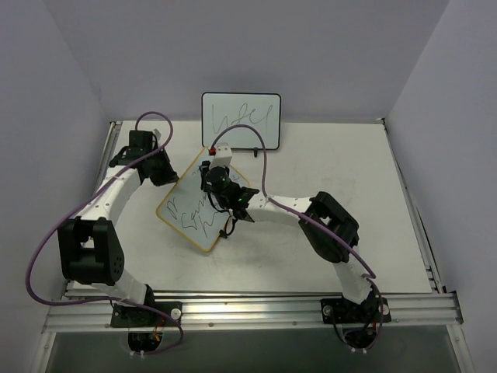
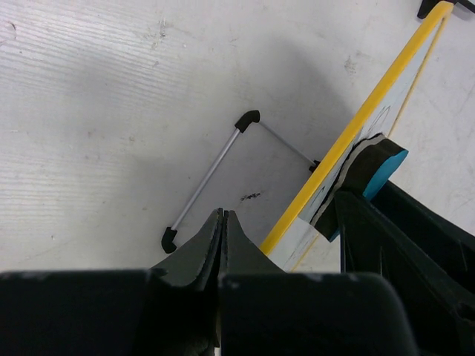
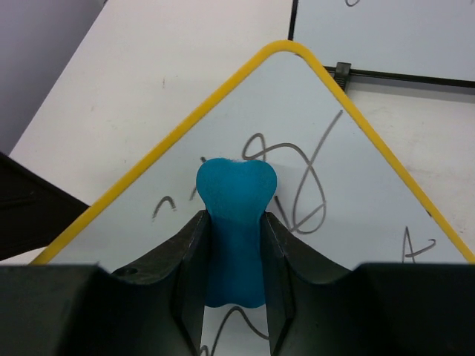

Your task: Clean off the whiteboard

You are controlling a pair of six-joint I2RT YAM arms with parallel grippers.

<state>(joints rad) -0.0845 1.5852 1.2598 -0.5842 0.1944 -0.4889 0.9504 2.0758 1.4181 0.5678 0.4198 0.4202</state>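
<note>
The whiteboard (image 1: 186, 216), with a yellow-tan frame and dark scribbles, lies tilted at the table's middle. In the right wrist view the whiteboard (image 3: 356, 208) fills the frame, its rounded corner pointing away. My right gripper (image 3: 234, 216) is shut on a blue eraser (image 3: 235, 185) pressed on the board among the scribbles; in the top view the right gripper (image 1: 211, 176) is over the board's upper part. My left gripper (image 2: 223, 216) is shut and empty, just beside the board's yellow edge (image 2: 349, 141); in the top view the left gripper (image 1: 168, 174) is at the board's upper left side.
A black-framed upright whiteboard (image 1: 241, 120) with one scribble stands at the back of the table, also in the right wrist view (image 3: 386, 30). A thin wire stand (image 2: 208, 178) with black ends lies on the table under the tilted board. Purple cables loop above both arms.
</note>
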